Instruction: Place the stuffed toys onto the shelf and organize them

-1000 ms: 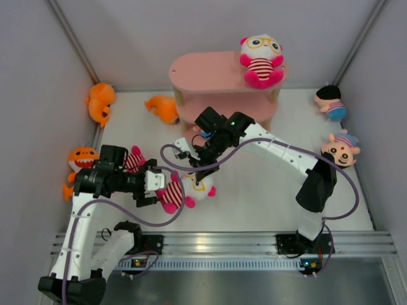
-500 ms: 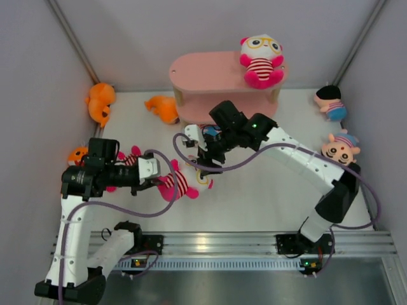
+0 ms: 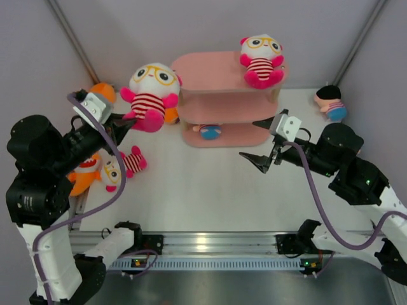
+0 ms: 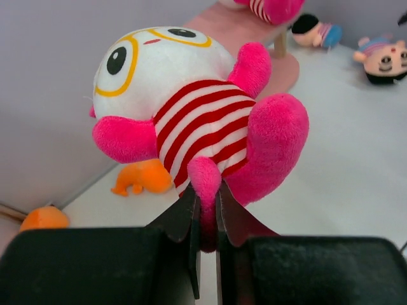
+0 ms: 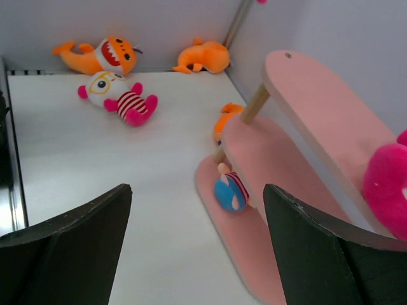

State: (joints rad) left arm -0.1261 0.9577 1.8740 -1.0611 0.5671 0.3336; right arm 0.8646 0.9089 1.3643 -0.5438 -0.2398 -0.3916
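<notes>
**Fingers of the left gripper (image 3: 129, 122) clenched on a plush leg; right gripper (image 3: 261, 141) spread and empty**

*Overhead view.* The left arm holds the held plush (image 3: 151, 89) clear of the table at the far left, just beside the left end of the shelf (image 3: 203, 70). Gripping one leg leaves the body free above the jaws, probably so that it can be set down seated. A second plush (image 3: 261, 60) sits on the right end of the top board. The left end is bare, which makes it the likely target if like toys are grouped. A doll (image 3: 208, 131) lies on the bottom board. The right gripper hangs to the near right of the shelf, touching nothing. A third plush (image 3: 124, 166) and a shark (image 3: 86, 179) lie on the table at the near left, and a far doll (image 3: 331, 101) lies at the far right.

*Left wrist view.* Both fingers (image 4: 181, 219) press on one pink leg (image 4: 205, 187). The striped body and the face with glasses stand upright beyond them. The hold is low and narrow, so the toy may swing during transfer.

*Right wrist view.* The fingers (image 5: 70, 241) stand wide apart with nothing between them. The shelf (image 5: 318, 108) runs away to the right, its three boards stepped. The doll (image 5: 230, 189) rests on the lowest board. A second shark (image 5: 226, 124) lies on the table just left of the shelf, still to be shelved.
</notes>
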